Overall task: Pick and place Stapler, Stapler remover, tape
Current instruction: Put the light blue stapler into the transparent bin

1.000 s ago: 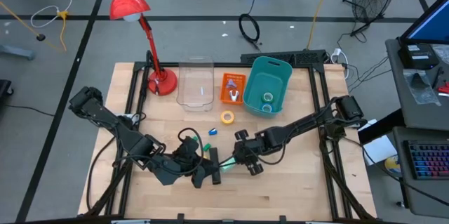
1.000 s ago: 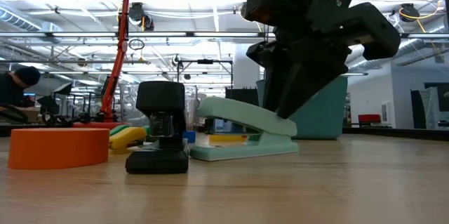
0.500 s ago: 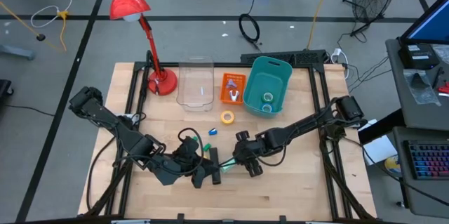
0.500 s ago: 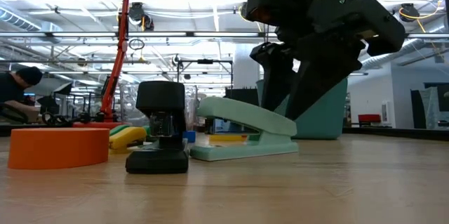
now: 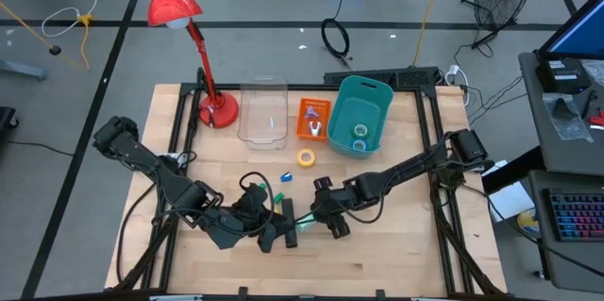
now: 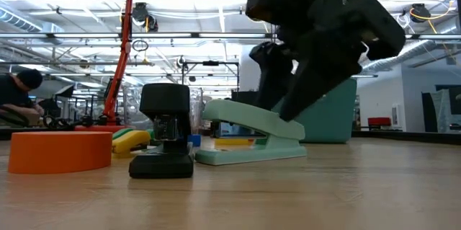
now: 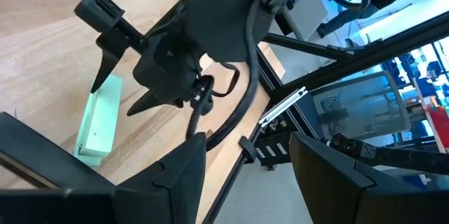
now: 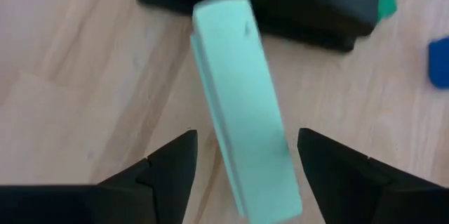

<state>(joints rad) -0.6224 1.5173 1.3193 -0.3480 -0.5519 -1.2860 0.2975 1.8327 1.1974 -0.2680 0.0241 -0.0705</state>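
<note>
A mint-green stapler (image 8: 242, 97) lies flat on the wooden table near its middle (image 5: 300, 222). My right gripper (image 8: 242, 161) is open and low over it, one finger on each side, with bare table showing in both gaps. A black stapler (image 8: 280, 3) lies just beyond the green one's far end (image 6: 164, 133). My left gripper (image 7: 245, 175) is open beside them (image 5: 276, 237), with nothing between its fingers. A yellow tape roll (image 5: 306, 158) lies flat farther back. An orange roll (image 6: 61, 151) sits at the near left of the low view. Two rolls lie in the teal bin.
Along the far edge stand a red desk lamp (image 5: 212, 103), a clear plastic container (image 5: 263, 112), a small orange basket (image 5: 313, 118) and a teal bin (image 5: 359, 103). A small blue block (image 5: 286, 176) lies behind the staplers. Bare wood stretches along the near edge.
My right gripper has shifted a little toward the table's left over the green stapler and tipped, as the low view shows. Both staplers and my left arm have stayed where they were.
</note>
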